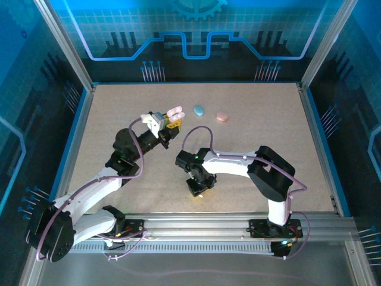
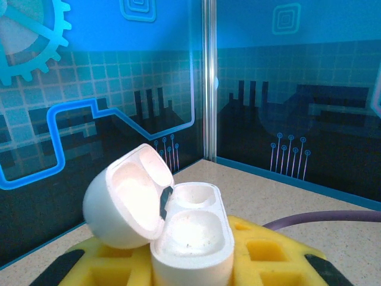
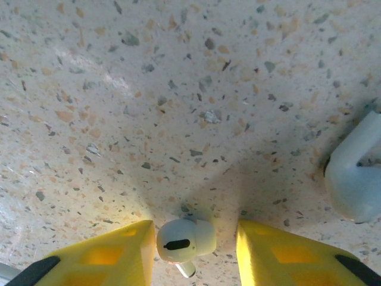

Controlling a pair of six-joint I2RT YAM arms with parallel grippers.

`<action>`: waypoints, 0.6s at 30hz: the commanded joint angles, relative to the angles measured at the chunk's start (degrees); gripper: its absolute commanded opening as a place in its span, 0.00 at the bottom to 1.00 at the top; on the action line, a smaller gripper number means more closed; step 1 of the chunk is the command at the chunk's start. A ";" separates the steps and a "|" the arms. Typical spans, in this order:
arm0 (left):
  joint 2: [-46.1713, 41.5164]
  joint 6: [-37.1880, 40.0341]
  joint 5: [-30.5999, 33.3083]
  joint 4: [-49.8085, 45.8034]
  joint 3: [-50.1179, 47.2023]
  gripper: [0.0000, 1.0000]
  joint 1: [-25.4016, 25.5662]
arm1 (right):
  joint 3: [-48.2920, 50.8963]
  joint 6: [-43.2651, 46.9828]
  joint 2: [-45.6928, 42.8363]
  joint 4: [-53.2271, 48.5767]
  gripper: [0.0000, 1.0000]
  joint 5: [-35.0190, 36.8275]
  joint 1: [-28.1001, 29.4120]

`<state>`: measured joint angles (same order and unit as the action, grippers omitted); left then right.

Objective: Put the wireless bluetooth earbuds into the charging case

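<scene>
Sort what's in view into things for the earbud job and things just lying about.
For the job: open white plastic charging case; two glossy white plastic earbuds.
Lying about for now: closed pale blue pebble-shaped case; closed pink pebble-shaped case.

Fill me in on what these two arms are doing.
The left gripper holds a white charging case, lid flipped open, both wells empty. The right gripper is down at the table, jaws open on either side of a white earbud lying there, not gripped yet. A second white earbud lies off to one side.
</scene>
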<state>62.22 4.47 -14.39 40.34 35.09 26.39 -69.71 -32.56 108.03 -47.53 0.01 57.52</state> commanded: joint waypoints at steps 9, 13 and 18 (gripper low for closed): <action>0.69 -0.70 -0.81 2.24 1.32 0.21 -0.39 | -1.39 -1.54 1.57 0.89 0.37 -1.07 -0.32; 0.63 -0.63 -0.81 2.25 1.38 0.21 -0.38 | -1.57 -2.03 1.53 1.03 0.36 -1.57 -0.30; 0.80 -0.82 -1.03 2.29 1.38 0.21 -0.41 | -1.56 -3.36 2.41 1.16 0.37 -1.89 -0.50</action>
<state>62.70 4.45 -14.39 40.38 35.09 26.39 -70.11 -34.11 108.49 -47.55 -0.25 57.30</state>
